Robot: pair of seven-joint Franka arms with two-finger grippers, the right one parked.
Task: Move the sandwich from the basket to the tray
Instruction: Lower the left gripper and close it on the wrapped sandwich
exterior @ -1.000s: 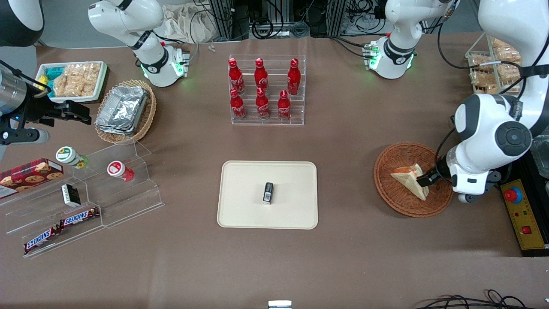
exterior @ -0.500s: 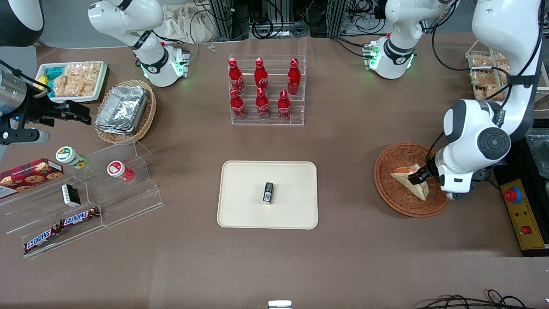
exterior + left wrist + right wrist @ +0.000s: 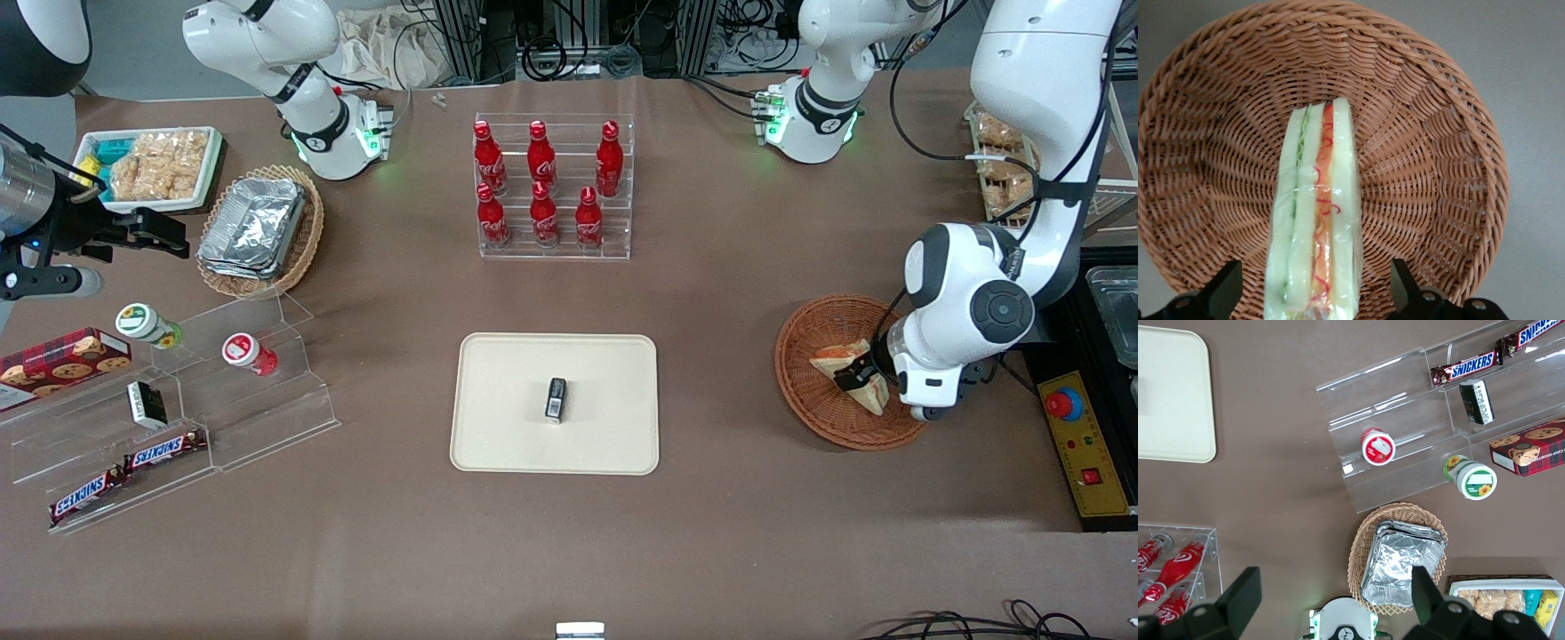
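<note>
Tray (image 3: 498,373) lies in the middle of the table, and a small dark packet (image 3: 556,398) stands on it (near the centre). Basket (image 3: 813,391) sits toward the working arm's end, at about 3 o'clock from the tray and well apart from it. Sandwich (image 3: 840,360) rests in the basket, filling edge up in the wrist view. Gripper (image 3: 861,377) is down over the sandwich, at the middle of the basket. Its fingers (image 3: 1221,290) stand wide, one on each side of the sandwich (image 3: 1317,220), not touching the bread.
</note>
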